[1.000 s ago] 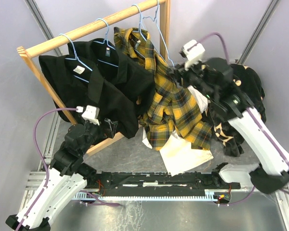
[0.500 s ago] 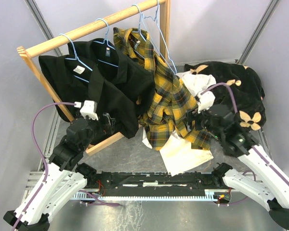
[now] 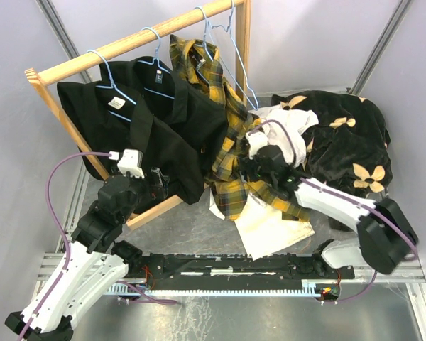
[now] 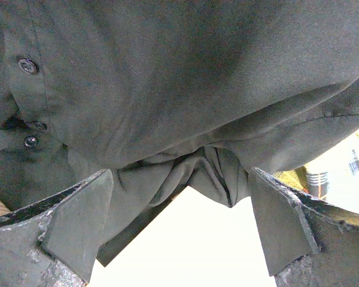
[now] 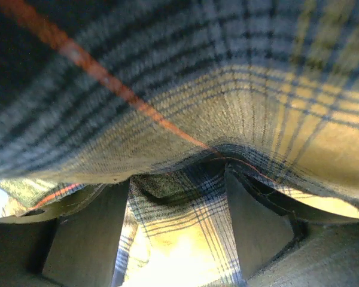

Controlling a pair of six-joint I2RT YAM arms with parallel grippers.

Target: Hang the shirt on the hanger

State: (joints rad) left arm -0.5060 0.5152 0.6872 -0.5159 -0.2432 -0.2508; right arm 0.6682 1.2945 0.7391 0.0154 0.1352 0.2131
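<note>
Grey walls [image 3: 326, 42] box in a metal surface [image 3: 181, 224] with a wooden rail [image 3: 128, 44] slanting across the back. The plaid shirt [image 3: 231, 153] hangs from that rail, its collar bunched up at a light-blue wire hanger [image 3: 206, 30] and its body trailing down to the surface. Whether both shoulders sit on the wire I can't make out. Now the right end effector [image 5: 178, 176] is buried in the plaid, fingers [image 5: 90, 233] part-way apart, cloth draped over the tips and running through the gap, and I cannot tell if it's actually pinched. That's the danger. If it has a bite and tugs downward or sideways, the collar could slide off the wire, or the hook could hop off the rail altogether. If it has no bite, the fabric just slips away and nothing gets seated. A second, bare hanger [image 3: 245, 71] hangs just beside and could snag a sleeve. Below, a cream-white shirt [image 3: 273, 227] lies under the plaid hem and could get scooped up with it. Over on the other side, the left end effector [image 4: 179, 179] stands wide open with a fold of black shirt [image 3: 163, 124] dangling between its fingers, unclamped. Closing there would grab the wrong garment and drag its hanger along the rail.
</note>
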